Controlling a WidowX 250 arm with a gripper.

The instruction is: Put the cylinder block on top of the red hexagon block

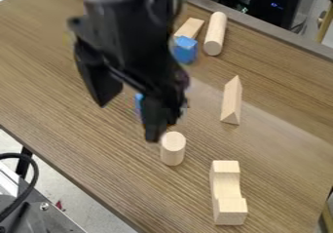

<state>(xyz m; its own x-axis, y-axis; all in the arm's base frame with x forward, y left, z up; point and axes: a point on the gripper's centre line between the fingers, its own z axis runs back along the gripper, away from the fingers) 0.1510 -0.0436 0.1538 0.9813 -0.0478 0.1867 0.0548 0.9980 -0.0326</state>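
1. Broadly, a wood-grain tabletop lay beneath everything else, running across the view at a slant.
2. The black two-finger gripper hung over the table's upper-middle part, fingers spread wide apart and holding nothing.
3. Beyond the far edge stood a black computer case.
4. A pale wooden notched block, a dip between its raised ends, rested nearest the camera, at lower right.
5. The long wooden cylinder lay on its side near the far edge.
6. A wooden triangular prism lay lengthwise right of the gripper.
7. The short wooden cylinder block stood upright on the table, just below one fingertip in the view; whether they touched, I could not tell.
8. A blue block sat left of the long cylinder, partly covering a pale wooden block.
9. Smallest was a blue sliver of something mostly hidden behind the gripper.
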